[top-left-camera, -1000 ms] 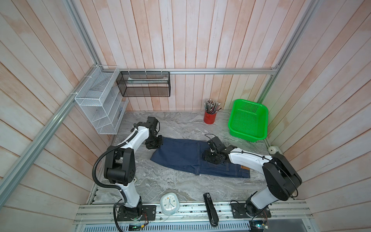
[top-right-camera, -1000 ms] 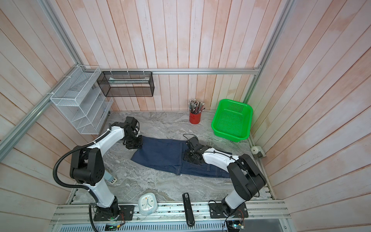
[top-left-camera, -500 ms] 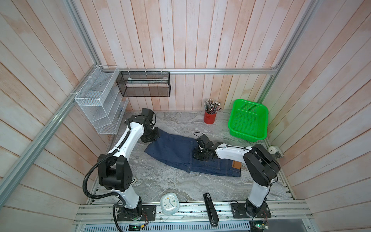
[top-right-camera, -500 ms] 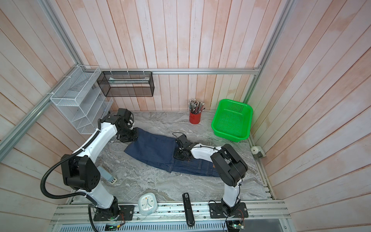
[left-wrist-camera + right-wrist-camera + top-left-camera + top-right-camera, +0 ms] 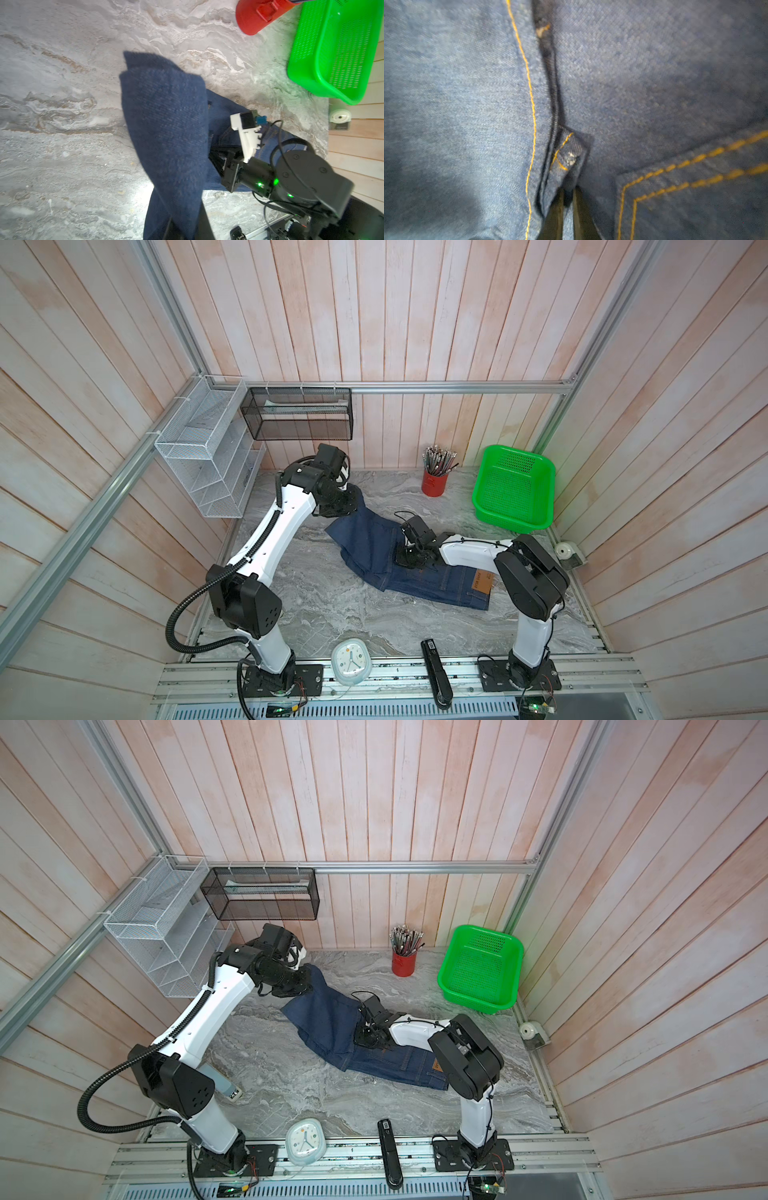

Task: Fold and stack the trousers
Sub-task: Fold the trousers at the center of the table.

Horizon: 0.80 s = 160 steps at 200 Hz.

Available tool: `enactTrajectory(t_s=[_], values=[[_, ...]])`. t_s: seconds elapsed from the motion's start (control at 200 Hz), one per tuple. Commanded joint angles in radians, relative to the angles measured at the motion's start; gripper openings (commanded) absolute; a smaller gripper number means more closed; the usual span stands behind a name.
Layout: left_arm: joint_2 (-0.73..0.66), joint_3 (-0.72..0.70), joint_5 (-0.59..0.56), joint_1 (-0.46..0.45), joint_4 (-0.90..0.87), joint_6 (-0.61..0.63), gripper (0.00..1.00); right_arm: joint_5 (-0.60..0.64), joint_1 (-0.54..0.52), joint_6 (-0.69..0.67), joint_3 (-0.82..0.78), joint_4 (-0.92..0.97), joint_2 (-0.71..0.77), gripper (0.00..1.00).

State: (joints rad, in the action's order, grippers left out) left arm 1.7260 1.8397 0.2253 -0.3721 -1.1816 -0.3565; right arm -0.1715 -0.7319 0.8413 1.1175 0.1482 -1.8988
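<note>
The trousers (image 5: 386, 564) are spread on the marble table (image 5: 316, 614), beside the green basket (image 5: 512, 523) and apart from it. The waist end is laid flat on the side nearer the basket. The leg end, farthest from the basket, is raised off the table and clamped in the left gripper (image 5: 354, 506), whose jaws are closed tight on the denim. The right gripper (image 5: 568, 193) is set down on the trousers between the basket and the raised end. Its fingers (image 5: 557, 209) appear to be pinched on a small fold of denim, though the close view is blurred.
</note>
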Motion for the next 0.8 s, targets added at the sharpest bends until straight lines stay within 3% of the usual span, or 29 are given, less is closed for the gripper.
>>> enactTrajectory(t_s=[0.0, 0.425, 0.63, 0.795], values=[[0.034, 0.065, 0.052, -0.042, 0.0, -0.032, 0.0, -0.026, -0.008, 0.02, 0.022, -0.025, -0.033, 0.12], [0.13, 0.254, 0.163, -0.217, -0.01, -0.049, 0.0, 0.015, 0.016, 0.061, -0.006, -0.016, -0.042, 0.12], [0.132, 0.262, 0.153, -0.228, -0.014, -0.047, 0.0, 0.02, 0.069, 0.012, -0.075, -0.044, 0.113, 0.16], [0.149, 0.279, 0.148, -0.231, -0.018, -0.047, 0.0, 0.033, 0.106, -0.02, -0.1, 0.017, 0.236, 0.28]])
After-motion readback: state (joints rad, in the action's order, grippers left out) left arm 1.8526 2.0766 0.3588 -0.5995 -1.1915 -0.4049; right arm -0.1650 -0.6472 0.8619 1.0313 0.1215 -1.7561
